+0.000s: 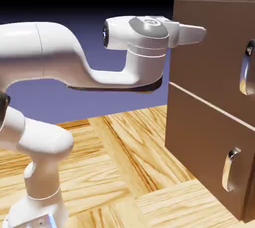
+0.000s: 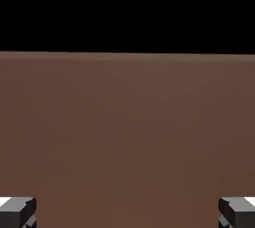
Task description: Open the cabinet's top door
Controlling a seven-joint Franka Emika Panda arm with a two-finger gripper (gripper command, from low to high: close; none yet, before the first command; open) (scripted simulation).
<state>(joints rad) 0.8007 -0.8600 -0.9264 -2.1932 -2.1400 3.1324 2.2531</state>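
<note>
The dark brown cabinet [image 1: 185,15] stands at the exterior view's right. Its top door [image 1: 214,72] is flush with the front, and its curved silver handle [image 1: 246,67] sits near the right edge of the picture. My gripper [image 1: 200,33] points at the door's upper part, well to the left of the handle and above it. In the hand view, plain brown wood of the door [image 2: 127,132] fills the lower two thirds under black. The gripper [image 2: 127,216] is open: its grey fingertips [image 2: 17,212] sit far apart at the bottom corners, with nothing held.
Below the top door is the lower panel [image 1: 199,142] with its own silver handle [image 1: 230,170]. The white arm [image 1: 74,57] reaches in from the left above the light wooden table [image 1: 129,172].
</note>
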